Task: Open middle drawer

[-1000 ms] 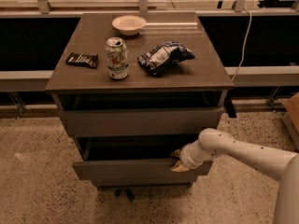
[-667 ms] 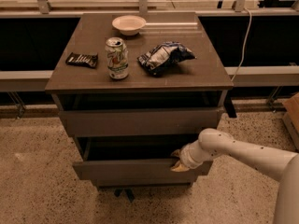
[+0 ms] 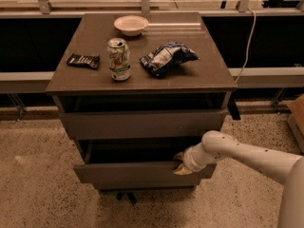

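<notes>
Two drawer fronts show clearly on the near face of the grey-brown cabinet (image 3: 66, 87). The upper one, the top drawer (image 3: 140, 123), sits just under the cabinet's top with a dark gap above it. Below it the middle drawer (image 3: 133, 173) stands out toward the near side, with a dark opening showing behind and above its flat front.

The gripper (image 3: 182, 164) is at the right end of the middle drawer's upper edge, touching the front there. Whether it grips that edge or only rests against it cannot be told. The white arm (image 3: 247, 156) reaches in from the right, low over the speckled floor (image 3: 38, 189).

On the cabinet's top stand four things. A pale bowl (image 3: 131, 24) sits at the far edge and a soda can (image 3: 118, 59) stands upright nearer the middle. A crumpled chip bag (image 3: 167, 58) lies just right of the can, and a dark snack bar (image 3: 83, 61) lies flat to its left. A light cable (image 3: 247, 42) hangs at the far right, close to the cabinet.
</notes>
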You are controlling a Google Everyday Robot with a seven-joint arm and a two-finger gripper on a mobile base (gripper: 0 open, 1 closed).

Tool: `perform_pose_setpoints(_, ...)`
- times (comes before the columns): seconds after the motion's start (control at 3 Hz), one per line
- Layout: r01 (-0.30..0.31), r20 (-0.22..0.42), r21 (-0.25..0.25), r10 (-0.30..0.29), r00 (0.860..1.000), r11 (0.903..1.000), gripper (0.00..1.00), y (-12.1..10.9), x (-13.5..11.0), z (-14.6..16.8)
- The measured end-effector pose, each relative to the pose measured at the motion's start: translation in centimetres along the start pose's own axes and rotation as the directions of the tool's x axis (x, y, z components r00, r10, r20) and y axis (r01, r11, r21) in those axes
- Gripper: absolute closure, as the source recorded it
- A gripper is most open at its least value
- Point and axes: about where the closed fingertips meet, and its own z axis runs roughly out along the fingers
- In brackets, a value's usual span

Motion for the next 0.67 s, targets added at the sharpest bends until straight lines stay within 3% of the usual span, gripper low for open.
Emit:
perform_pose_setpoints(0.33, 0.000, 0.000, 0.000, 0.000, 1.000, 1.0000, 0.59, 0.00, -0.01, -0.01)
perform_pose_setpoints(0.67, 0.000, 0.000, 0.000, 0.000, 1.000, 1.0000, 0.28, 0.00, -0.01, -0.01)
